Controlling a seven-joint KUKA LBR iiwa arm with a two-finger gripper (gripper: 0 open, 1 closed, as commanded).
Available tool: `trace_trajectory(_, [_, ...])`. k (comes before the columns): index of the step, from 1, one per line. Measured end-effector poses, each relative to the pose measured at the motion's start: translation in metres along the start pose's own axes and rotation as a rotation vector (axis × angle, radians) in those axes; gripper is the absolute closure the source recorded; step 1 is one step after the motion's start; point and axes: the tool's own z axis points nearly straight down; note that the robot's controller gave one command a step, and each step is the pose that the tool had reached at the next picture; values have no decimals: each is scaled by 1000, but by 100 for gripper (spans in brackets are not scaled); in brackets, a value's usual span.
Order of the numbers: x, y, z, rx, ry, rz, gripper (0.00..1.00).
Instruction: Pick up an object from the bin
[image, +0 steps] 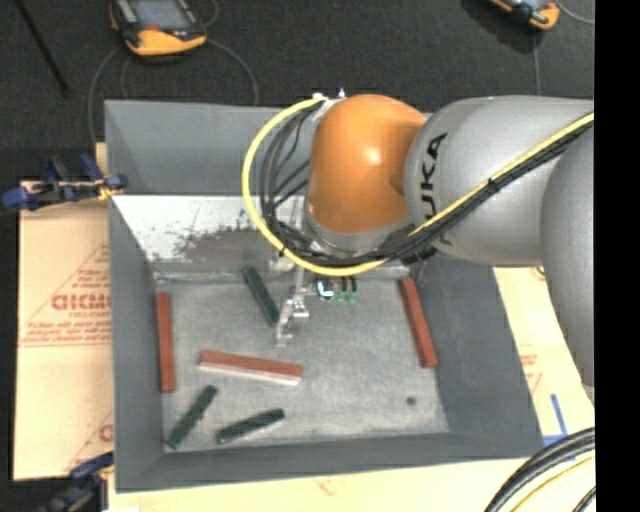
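Observation:
My gripper (291, 318) hangs low over the middle of the bin floor, below the arm's wrist. Right beside it, on its left, a dark green stick (261, 295) lies slanted; I cannot tell whether they touch. A red-brown stick (250, 367) with a pale edge lies flat just in front of the gripper, apart from it.
A red-brown stick (165, 341) lies along the left wall and another (418, 322) along the right. Two dark green sticks (191, 415) (250, 426) rest near the front left corner. The arm and its cables hide the back middle of the bin.

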Motion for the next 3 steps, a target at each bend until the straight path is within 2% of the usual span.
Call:
trace_trajectory(1, [-1,-1,-4,0,-6,2,0])
trace_trajectory(2, [5,7,38,-2,-16,-9,0])
trace_trajectory(3, [16,13,119,0,-7,-273,100])
